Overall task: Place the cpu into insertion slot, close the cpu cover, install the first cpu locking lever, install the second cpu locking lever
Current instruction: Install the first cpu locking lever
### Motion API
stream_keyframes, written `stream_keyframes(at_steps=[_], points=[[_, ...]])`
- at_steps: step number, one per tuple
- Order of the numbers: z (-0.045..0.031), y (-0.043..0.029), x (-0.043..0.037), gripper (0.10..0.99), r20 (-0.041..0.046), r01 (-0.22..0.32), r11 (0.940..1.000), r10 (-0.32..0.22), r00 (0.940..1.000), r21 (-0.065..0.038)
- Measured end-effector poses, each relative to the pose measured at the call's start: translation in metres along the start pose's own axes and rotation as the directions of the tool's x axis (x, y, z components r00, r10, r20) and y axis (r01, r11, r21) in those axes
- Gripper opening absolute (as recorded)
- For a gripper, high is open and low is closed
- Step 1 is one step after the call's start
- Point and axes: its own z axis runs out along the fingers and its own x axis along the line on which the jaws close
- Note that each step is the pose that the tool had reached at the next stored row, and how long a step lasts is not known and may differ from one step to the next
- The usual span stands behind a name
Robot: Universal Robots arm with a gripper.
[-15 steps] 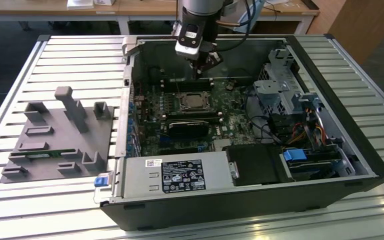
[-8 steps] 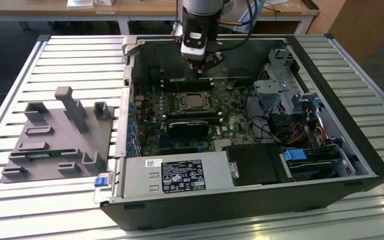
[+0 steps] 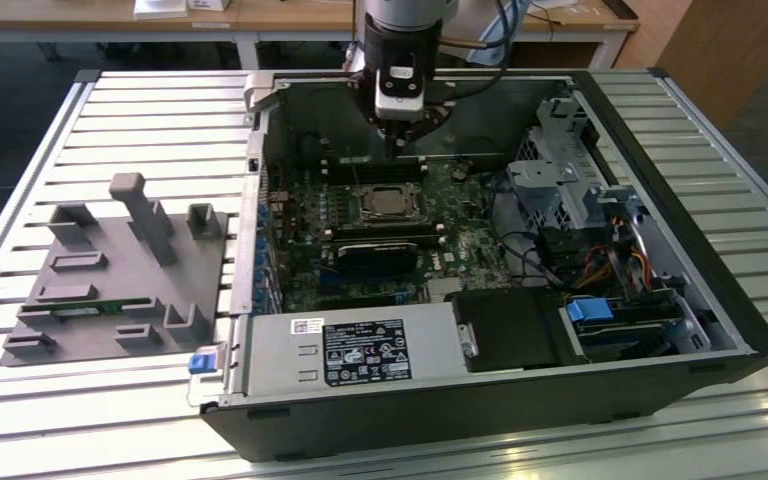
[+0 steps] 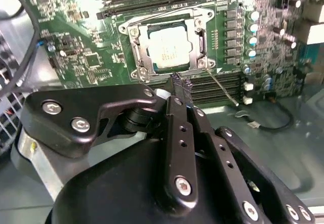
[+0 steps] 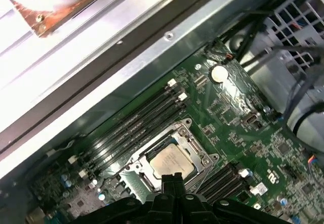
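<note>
Tool point(image 4: 181, 83) pinched, clear above cpu cover point(image 4: 136, 49) edge; cpu point(image 4: 170, 48) seated.

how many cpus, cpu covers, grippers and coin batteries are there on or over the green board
cpu: 1
cpu cover: 1
gripper: 1
coin battery: 1
total: 4

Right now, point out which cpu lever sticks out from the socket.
The lever by the gripper: it slants off the cover's corner over the memory slots. The other lever lies along the cover's far edge.
</note>
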Motion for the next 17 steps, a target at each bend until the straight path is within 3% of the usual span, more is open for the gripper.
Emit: stream_keyframes(at_steps=[4, 8, 13, 17], points=[[0.0, 0.0, 0.0, 0.106, -0.0025, 0.069, 0.9976, -0.069, 0.9976, 0.0], [0.0, 0.0, 0.0, 0.106, -0.0048, 0.132, 0.9912, -0.132, 0.9912, 0.001], [0.0, 0.0, 0.0, 0.106, -0.0076, 0.205, 0.9788, -0.205, 0.9787, 0.001], [0.0, 0.0, 0.0, 0.106, -0.0097, 0.262, 0.965, -0.262, 0.965, 0.001]])
